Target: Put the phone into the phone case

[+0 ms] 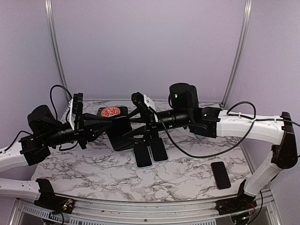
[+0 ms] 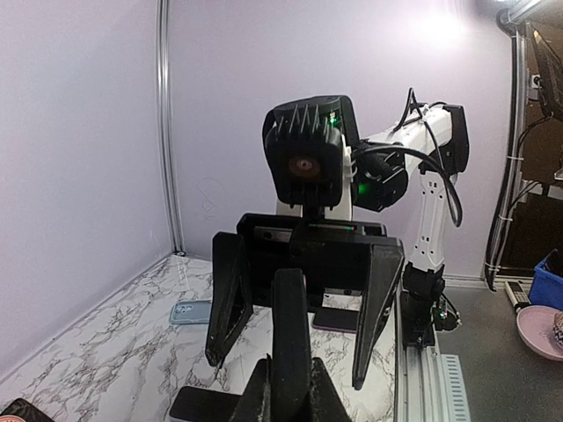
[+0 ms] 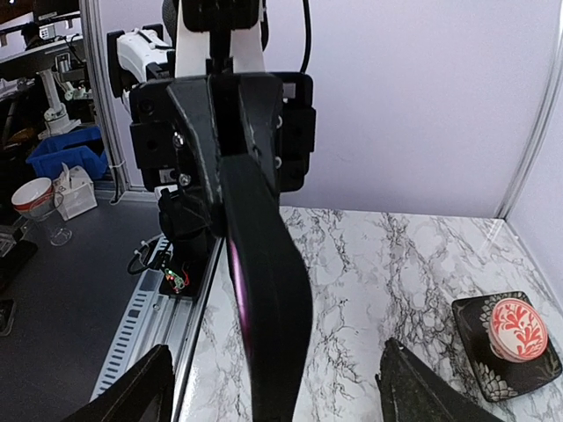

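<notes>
White marbled table (image 1: 108, 180), lilac walls. Small black square dish (image 1: 112, 112) holds a red patterned round thing (image 1: 110, 112). Left gripper (image 2: 283, 352) clamped on a black flat slab (image 1: 123, 133), held edge-up, phone or case unclear. Right gripper (image 3: 273, 387) fingers spread wide, either side of the slab, not gripping. Two dark phone-shaped items (image 1: 151, 153) lie below on the table; another black phone (image 1: 220, 175) lies well apart at right.

My two arms are built alike: white shells on the long links, black housings at the joints. Loose black cables loop along the left arm (image 1: 51, 133) and the right arm (image 1: 234, 124). I see small green lights glowing on the right arm's wrist housing. Each gripper has black, tapering fingers, and the bases are black blocks on a metal rail.
</notes>
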Controlling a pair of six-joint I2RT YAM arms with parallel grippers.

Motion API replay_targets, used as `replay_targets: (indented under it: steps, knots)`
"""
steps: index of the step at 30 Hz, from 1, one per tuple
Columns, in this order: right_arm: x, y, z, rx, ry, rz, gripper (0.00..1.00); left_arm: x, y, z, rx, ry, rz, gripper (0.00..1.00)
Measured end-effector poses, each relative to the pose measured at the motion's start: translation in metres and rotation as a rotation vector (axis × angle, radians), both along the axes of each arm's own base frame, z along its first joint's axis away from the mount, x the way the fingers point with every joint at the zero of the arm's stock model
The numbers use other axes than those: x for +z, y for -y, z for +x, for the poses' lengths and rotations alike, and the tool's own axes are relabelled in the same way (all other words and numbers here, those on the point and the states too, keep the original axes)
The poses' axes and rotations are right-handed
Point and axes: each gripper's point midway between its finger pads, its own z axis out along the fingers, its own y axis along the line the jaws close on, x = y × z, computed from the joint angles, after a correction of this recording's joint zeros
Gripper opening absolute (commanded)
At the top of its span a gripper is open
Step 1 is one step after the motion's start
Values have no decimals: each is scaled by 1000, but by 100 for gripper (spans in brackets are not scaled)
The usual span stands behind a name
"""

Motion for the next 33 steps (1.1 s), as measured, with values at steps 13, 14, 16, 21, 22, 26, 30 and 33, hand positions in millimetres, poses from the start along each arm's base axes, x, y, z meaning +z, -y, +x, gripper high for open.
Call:
replay_targets:
  steps: [13, 14, 16, 21, 22, 26, 30, 33]
  knots:
    - [-30, -6, -7, 58, -81, -26, 0, 5, -1, 0, -3, -27, -12, 8]
    - [-30, -6, -8, 66, -79, -25, 0, 5, -1, -1, -8, -32, -14, 32]
    - [-29, -5, -10, 72, -77, -22, 0, 6, 0, -3, -16, -31, -14, 70]
    - [-17, 2, -15, 81, -78, 2, 0, 9, 1, -5, -28, 19, -17, 72]
    - [-9, 4, -17, 84, -70, 20, 0, 7, 2, -4, -30, 28, -10, 66]
    - [26, 13, -25, 103, -27, 114, 0, -13, 13, -1, -54, 23, 46, 34]
    - [39, 15, -25, 105, -15, 154, 0, -23, 20, -7, -98, 24, 71, 0]
    - [42, 16, -23, 96, -19, 161, 0, -22, 20, -9, -106, 38, 72, 0]
